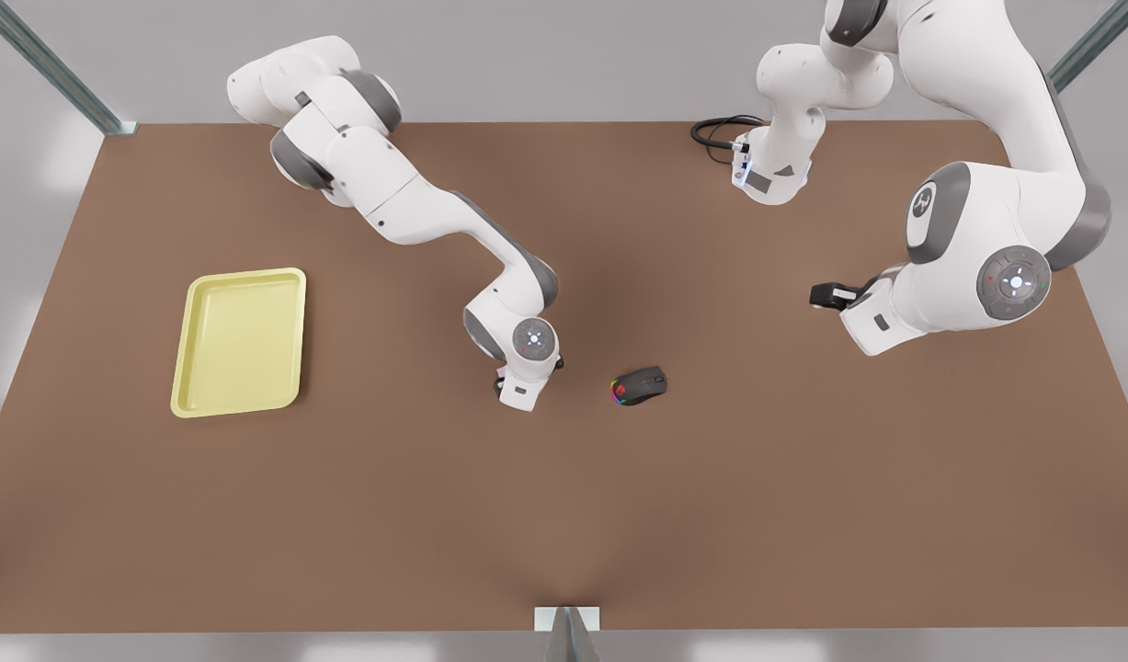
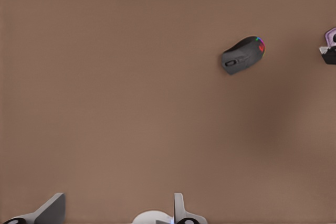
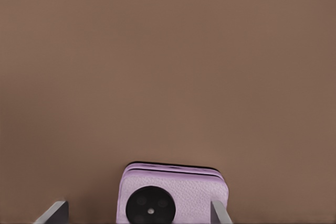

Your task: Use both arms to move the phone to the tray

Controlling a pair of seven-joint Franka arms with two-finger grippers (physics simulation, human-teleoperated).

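Right tool point(image 3: 139, 213) straddles phone point(image 3: 176, 192); left tool point(image 2: 118, 211) hovers open.

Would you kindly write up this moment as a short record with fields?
phone: flat on the table, between the right gripper's fingers
right gripper: open, straddling the phone, one finger clear of it
left gripper: open, empty, waiting over bare table
tray: at the front view's left, nothing in it
mouse: on the table beside the right arm's wrist, untouched
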